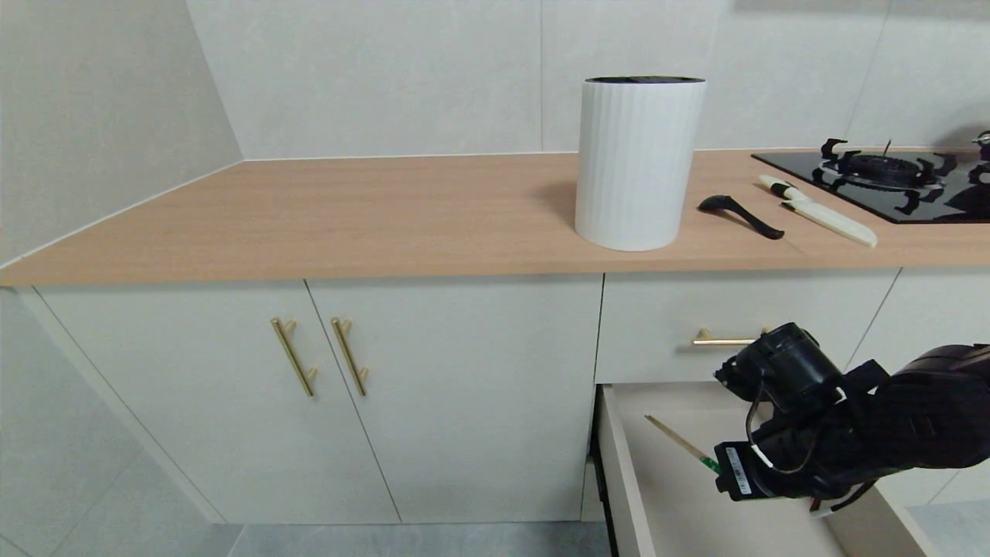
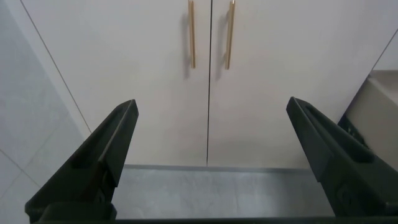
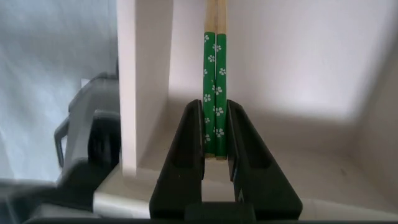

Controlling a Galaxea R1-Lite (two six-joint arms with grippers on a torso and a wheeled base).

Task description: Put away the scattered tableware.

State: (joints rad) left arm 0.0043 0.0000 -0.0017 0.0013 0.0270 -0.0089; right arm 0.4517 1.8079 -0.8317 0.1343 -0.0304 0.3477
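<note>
With right fingers [image 3: 186,155] clenched on chopsticks [image 3: 216,93] over the open drawer [image 1: 619,464], left fingers [image 2: 106,155] spread, seems mid-stowing; needs lowering, then release.

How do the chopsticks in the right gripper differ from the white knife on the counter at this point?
The chopsticks are a wooden pair with green flowered ends; the knife is a single white piece. The chopsticks are clamped in the right gripper at the open drawer; the knife lies free on the countertop beside a black utensil. Both are long, slim tableware.
</note>
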